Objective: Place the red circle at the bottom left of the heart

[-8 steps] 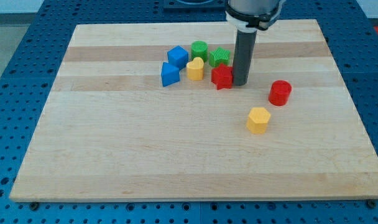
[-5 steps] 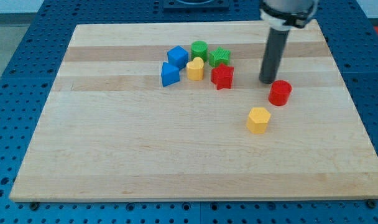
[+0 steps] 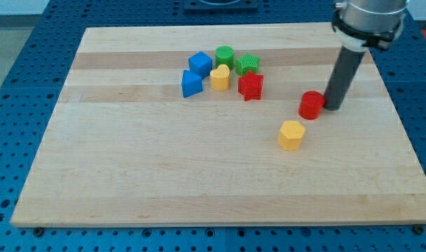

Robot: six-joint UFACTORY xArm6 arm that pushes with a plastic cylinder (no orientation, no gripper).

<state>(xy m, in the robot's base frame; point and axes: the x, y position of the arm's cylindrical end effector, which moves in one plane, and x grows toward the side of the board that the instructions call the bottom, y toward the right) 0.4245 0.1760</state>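
The red circle point(image 3: 312, 105) lies on the wooden board right of centre. My tip point(image 3: 333, 108) stands just at its right side, touching or nearly touching it. The yellow heart point(image 3: 220, 78) sits far to the left in a cluster near the view's top, with a red star point(image 3: 251, 86) between it and the red circle.
Around the heart are a blue cube point(image 3: 200, 64), a blue triangular block point(image 3: 191, 84), a green cylinder point(image 3: 225, 56) and a green star-like block point(image 3: 247, 64). A yellow hexagon point(image 3: 291, 135) lies below and left of the red circle. The board's right edge point(image 3: 395, 119) is near my tip.
My tip moved from beside the red star to the right, past the top of the red circle, down to its right side. The red circle has shifted slightly left.
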